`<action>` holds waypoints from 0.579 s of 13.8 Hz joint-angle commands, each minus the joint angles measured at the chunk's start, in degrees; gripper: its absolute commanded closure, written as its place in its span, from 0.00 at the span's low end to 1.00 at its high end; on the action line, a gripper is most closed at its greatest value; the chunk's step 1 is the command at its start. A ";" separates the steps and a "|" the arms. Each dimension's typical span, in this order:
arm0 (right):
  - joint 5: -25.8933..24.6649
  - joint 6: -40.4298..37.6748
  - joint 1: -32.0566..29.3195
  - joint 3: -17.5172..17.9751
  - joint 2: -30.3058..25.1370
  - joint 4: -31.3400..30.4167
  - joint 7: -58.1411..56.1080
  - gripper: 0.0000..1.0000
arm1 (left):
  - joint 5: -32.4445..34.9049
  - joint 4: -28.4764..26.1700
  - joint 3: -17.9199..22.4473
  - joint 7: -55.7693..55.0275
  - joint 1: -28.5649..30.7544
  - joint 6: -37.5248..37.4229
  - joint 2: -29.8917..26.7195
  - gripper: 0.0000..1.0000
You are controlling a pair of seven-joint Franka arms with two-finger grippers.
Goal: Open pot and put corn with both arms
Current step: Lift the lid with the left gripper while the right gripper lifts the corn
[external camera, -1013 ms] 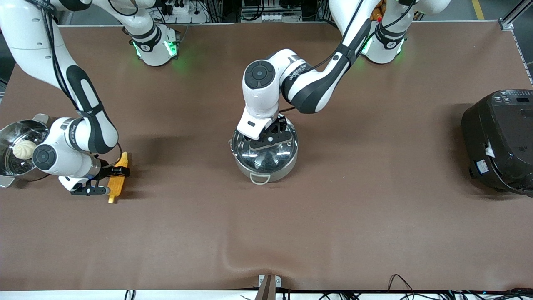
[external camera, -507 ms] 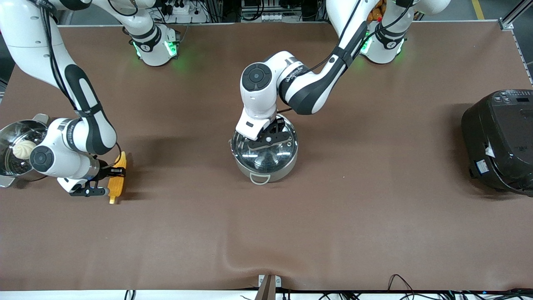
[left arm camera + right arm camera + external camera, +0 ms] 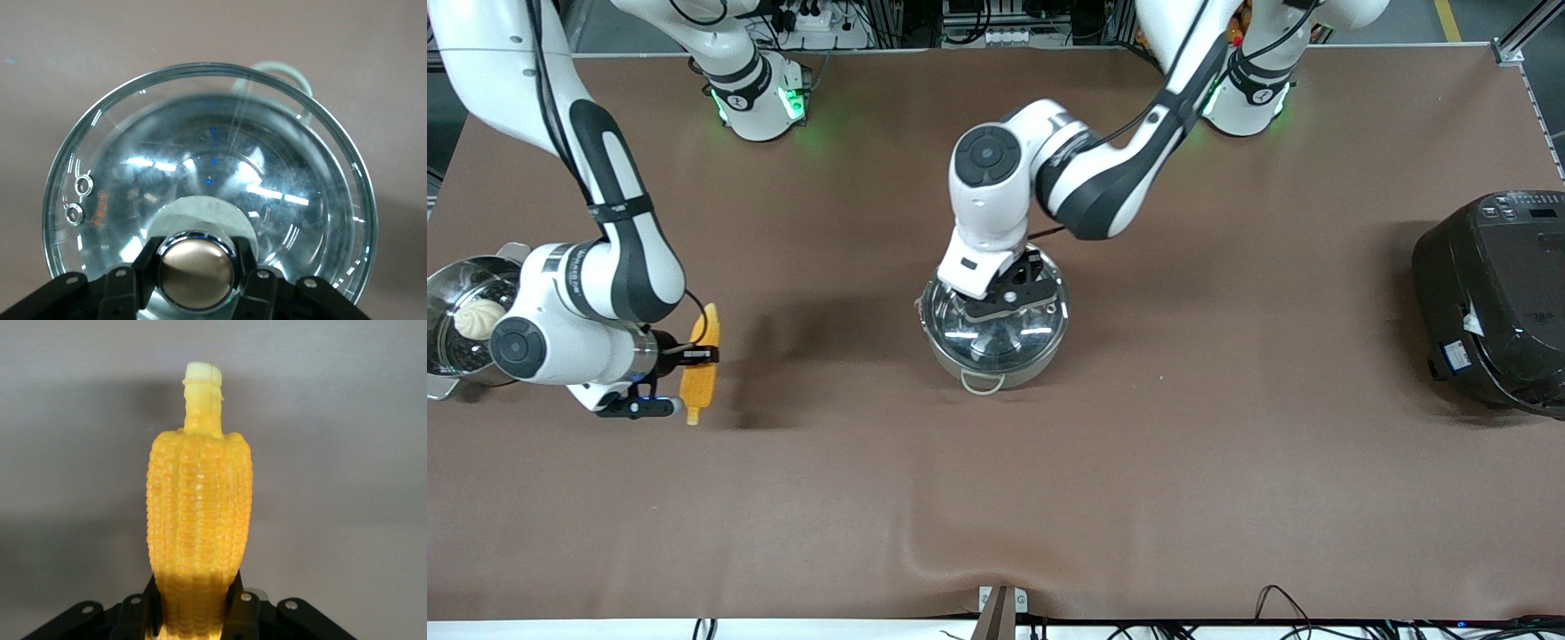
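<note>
The steel pot stands mid-table. Its glass lid sits a little raised and shifted over the rim. My left gripper is shut on the lid's tan knob, one finger on each side; the lid fills the left wrist view, with a pot handle showing past its edge. My right gripper is shut on the yellow corn and holds it just above the table, toward the right arm's end. In the right wrist view the corn points away from the gripper, stub outward.
A steel steamer pot with a white bun stands at the right arm's end, beside the right wrist. A large black rice cooker stands at the left arm's end. Brown table cloth lies between.
The right gripper has lifted the corn off the table and carried it slightly toward the pot. The left gripper has raised the lid a little by its knob.
</note>
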 commanded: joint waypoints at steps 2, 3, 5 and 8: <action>1.62 -6.88 7.10 -0.21 -1.13 5.86 6.79 0.95 | 0.70 -4.38 -0.37 8.96 6.39 -10.09 -11.70 1.00; 1.53 -7.77 10.17 -0.29 -1.13 7.44 8.20 0.97 | 0.70 -7.35 -0.37 13.17 8.58 -11.24 -14.78 1.00; 0.92 -7.77 17.11 -0.38 -0.52 10.87 12.93 0.99 | 0.70 -15.25 -0.37 23.45 13.85 -11.25 -21.45 1.00; -0.22 -7.77 26.18 -0.47 2.99 17.11 21.30 1.00 | 0.78 -22.40 -0.46 35.33 22.38 -10.55 -25.96 1.00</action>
